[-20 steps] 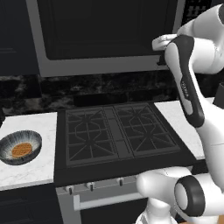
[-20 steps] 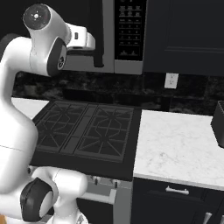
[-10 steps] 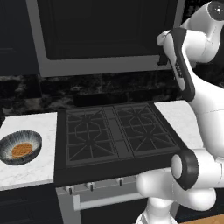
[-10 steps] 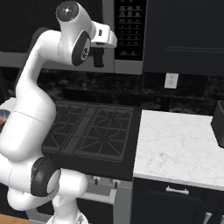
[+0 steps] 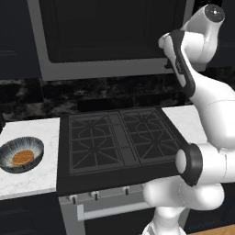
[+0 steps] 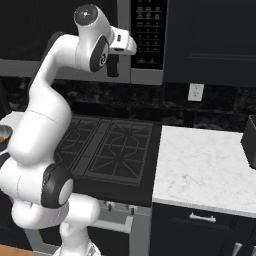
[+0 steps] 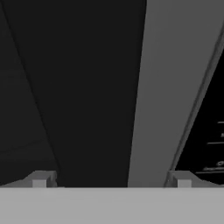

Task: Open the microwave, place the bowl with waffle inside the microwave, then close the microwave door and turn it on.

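The microwave (image 5: 55, 71) hangs above the stove with its dark glass microwave door (image 5: 110, 32) closed. Its black keypad (image 6: 149, 30) is on the right side. The streaked bowl (image 5: 9, 153) sits on the left counter with the orange-brown waffle (image 5: 23, 157) in it. My gripper (image 6: 113, 70) is raised in front of the door's right edge, beside the keypad. In the hand view the gripper (image 7: 111, 181) is open with nothing between its fingertips (image 7: 41, 179). It faces the door glass (image 7: 78, 87) and a grey frame strip (image 7: 162, 87) at close range.
A black stove (image 5: 117, 137) with several burners lies below the microwave. White marble counters flank it, on the left (image 5: 27, 179) and right (image 6: 210, 165). A dark box (image 6: 250, 140) stands at the right counter's far edge. A wall outlet (image 6: 195, 91) is to the left of it.
The arm has swung its elbow upward and the hand has shifted right, closer to the door's right edge and the keypad. The jaws stay open. Bowl and door are unmoved.
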